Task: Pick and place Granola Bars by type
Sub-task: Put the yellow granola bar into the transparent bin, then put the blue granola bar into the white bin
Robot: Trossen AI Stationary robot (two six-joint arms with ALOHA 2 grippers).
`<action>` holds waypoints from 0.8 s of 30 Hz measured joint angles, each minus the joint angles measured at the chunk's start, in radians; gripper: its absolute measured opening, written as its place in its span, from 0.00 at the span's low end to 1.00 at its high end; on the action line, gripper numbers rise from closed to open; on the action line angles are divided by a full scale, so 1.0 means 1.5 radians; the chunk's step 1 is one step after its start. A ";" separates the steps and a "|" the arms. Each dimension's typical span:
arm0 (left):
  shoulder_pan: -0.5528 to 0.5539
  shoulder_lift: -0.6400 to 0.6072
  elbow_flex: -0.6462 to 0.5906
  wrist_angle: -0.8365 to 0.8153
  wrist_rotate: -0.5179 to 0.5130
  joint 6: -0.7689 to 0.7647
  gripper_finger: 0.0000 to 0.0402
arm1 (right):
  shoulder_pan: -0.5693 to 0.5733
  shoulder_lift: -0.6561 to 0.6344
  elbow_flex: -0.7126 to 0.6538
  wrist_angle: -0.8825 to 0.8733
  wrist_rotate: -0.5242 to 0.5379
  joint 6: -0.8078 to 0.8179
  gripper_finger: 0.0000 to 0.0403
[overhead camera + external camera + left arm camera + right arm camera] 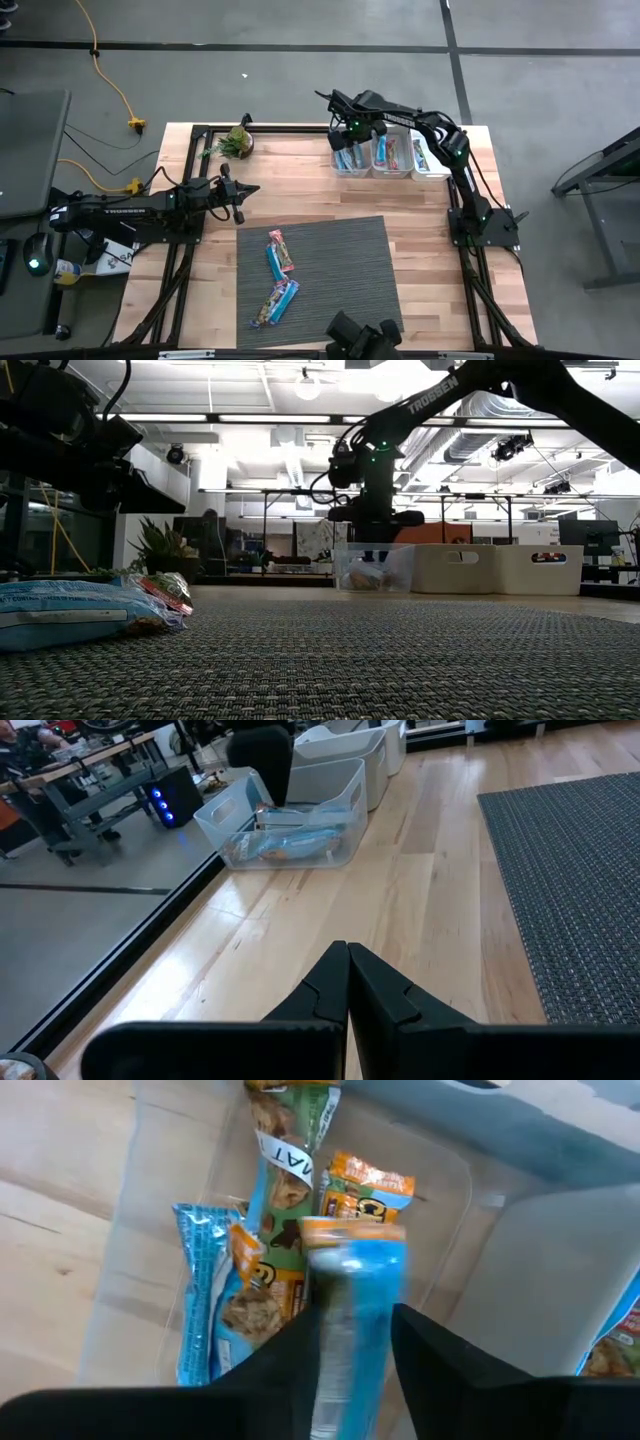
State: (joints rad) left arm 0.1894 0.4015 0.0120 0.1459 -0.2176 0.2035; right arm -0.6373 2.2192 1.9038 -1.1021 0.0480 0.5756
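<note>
Several granola bars in blue and pink wrappers lie flat on the dark mat; in the low view they are the bars at the left. More bars lie in the clear bin at the far side. My right gripper points down over that bin, opening to let go of a light blue bar with an orange end. My left gripper waits shut over the wood left of the mat. My right gripper lets the light blue bar fall from between its two fingers. The fingers come from above and lie along the bar. The bar falls upright, its orange end down, over the bars in the clear bin.
Two white bins holding bars stand right of the clear one. A small potted plant sits at the far left. Bare wood lies between the mat and the bins.
</note>
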 joint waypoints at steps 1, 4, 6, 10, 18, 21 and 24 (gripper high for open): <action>0.000 0.000 0.000 0.000 0.000 0.000 0.00 | 0.000 0.000 0.000 0.000 -0.001 -0.005 0.30; 0.000 0.000 0.000 0.000 0.000 0.000 0.00 | 0.001 0.000 0.000 0.000 -0.001 -0.013 0.37; 0.000 0.000 0.000 0.000 0.000 0.000 0.00 | 0.001 0.000 0.000 0.000 -0.003 -0.018 0.42; 0.000 0.000 0.000 0.000 0.000 0.000 0.00 | 0.001 -0.012 0.000 0.005 -0.002 -0.029 0.49; 0.000 0.000 0.000 0.000 0.000 0.000 0.00 | 0.004 -0.101 0.000 0.075 0.006 -0.084 0.52; 0.000 0.000 0.000 0.000 0.000 0.000 0.00 | 0.019 -0.142 0.000 0.129 -0.028 -0.124 0.52; 0.000 0.000 0.000 0.000 0.000 0.000 0.00 | 0.050 -0.176 0.000 0.196 -0.087 -0.162 0.52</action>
State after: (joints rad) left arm 0.1895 0.4016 0.0120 0.1459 -0.2178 0.2035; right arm -0.5627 1.9550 1.9041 -0.8085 -0.0830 0.3326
